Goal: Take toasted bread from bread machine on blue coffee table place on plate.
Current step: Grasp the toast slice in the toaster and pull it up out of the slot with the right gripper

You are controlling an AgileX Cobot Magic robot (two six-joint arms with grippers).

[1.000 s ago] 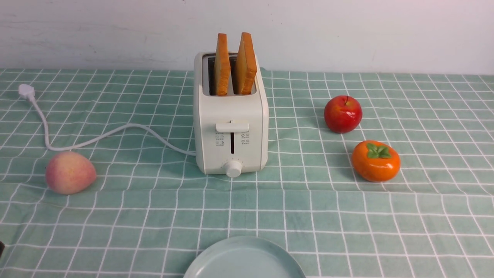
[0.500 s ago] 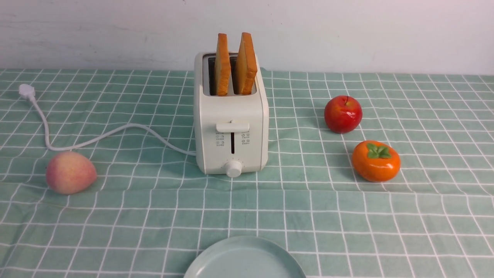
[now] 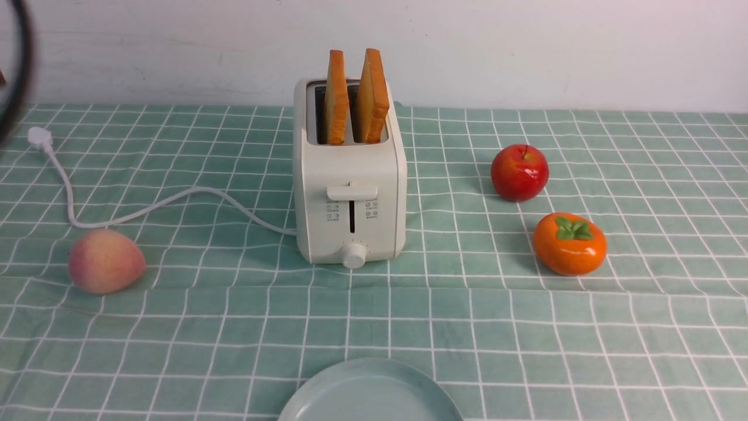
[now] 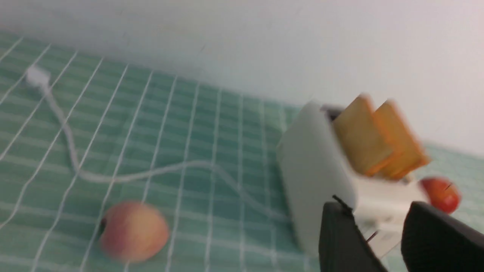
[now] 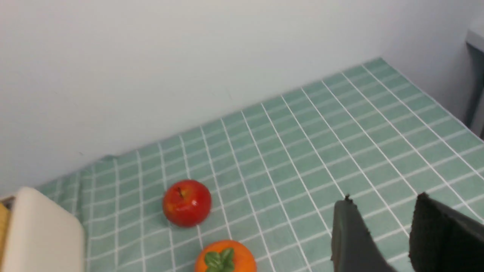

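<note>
Only thing that's moved: a dark cable off the left arm has swung into the front view's edge, and it wasn't there a moment back. Bread, toaster, plate and fruit haven't budged.

The left pincer has its fingers apart with nothing between them. Same for the right pincer, which hangs off beyond the apple.

Both slices of toasted bread stand upright in the bread machine on the blue coffee table, just ahead of the left pincer and a bit lower than its tips. The plate sits bare, back on the robot's side of it.

My take: we're in the approach. Get above the near slice, line the fingers up across its flat faces and pinch the exposed part. Then lift straight up so it doesn't drag the toaster or bump the neighbouring slice.
</note>
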